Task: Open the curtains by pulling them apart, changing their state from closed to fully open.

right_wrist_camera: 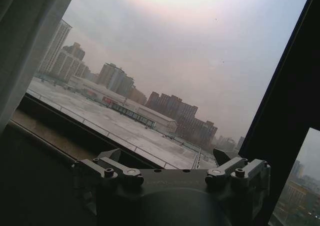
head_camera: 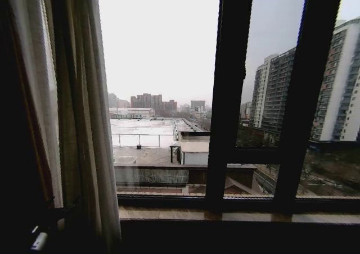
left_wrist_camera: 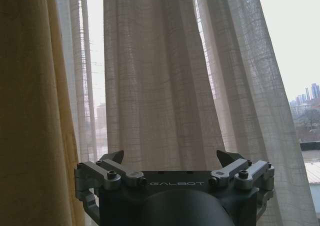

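Straight ahead of the left gripper (left_wrist_camera: 172, 158), its fingers (left_wrist_camera: 114, 158) spread and empty, the curtains (left_wrist_camera: 160, 76) hang bunched, pleats vertical, at the window's left, while the right gripper (right_wrist_camera: 170, 158), likewise spread, faces bare glass (right_wrist_camera: 165, 61)

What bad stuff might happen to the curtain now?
The left end effector hangs open right in front of the sheer curtain; its pointed fingertips might snag the thin weave. The yellow drape hangs beside it and may get grabbed too. The right end effector faces bare window glass.
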Controlling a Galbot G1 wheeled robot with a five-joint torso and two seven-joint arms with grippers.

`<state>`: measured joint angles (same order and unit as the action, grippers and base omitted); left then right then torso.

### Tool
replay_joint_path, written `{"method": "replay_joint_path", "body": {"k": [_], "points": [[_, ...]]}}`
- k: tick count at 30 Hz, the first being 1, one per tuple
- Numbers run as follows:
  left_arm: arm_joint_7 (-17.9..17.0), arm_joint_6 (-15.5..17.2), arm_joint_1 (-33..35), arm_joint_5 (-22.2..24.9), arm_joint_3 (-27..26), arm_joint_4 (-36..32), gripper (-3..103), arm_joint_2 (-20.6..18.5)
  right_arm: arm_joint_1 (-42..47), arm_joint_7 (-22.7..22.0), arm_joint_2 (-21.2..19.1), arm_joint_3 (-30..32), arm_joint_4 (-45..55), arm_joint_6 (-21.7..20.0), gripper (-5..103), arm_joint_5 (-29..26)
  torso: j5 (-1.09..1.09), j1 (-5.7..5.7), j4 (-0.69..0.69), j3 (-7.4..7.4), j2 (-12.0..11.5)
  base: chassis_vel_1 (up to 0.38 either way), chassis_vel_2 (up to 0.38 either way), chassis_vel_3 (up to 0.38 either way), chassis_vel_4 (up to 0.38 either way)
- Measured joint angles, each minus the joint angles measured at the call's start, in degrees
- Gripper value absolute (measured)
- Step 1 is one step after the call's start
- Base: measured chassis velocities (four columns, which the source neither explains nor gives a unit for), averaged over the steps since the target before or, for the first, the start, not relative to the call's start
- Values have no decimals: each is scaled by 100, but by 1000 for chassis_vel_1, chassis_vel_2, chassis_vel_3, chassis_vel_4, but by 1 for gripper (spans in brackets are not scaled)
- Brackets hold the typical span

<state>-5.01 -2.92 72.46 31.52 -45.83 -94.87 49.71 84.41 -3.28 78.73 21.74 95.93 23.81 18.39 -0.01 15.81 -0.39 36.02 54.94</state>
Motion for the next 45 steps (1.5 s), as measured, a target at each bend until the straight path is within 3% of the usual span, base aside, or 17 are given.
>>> {"method": "replay_joint_path", "body": {"k": [31, 36, 38, 45], "points": [[240, -9, 416, 35, -321, -256, 100, 93, 68, -71, -1, -126, 63, 57, 100, -22, 1, 1, 2, 0, -1, -53, 62, 53, -58], [288, 158, 433, 279, 2, -557, 100, 102, 60, -72, 0, -165, 19, 57, 100, -12, 1, 0, 1, 0, -1, -19, 37, 26, -29], [265, 242, 277, 340, 398, -677, 100, 176, 82, -72, 0, -177, 7, 57, 100, -11, 1, 1, -2, 0, -1, -12, 14, 14, -26], [155, 328, -96, 464, 823, -392, 100, 242, 133, -71, -1, -122, 20, 62, 100, -10, 0, 1, 0, 0, -1, 0, 0, 0, 0]]}}
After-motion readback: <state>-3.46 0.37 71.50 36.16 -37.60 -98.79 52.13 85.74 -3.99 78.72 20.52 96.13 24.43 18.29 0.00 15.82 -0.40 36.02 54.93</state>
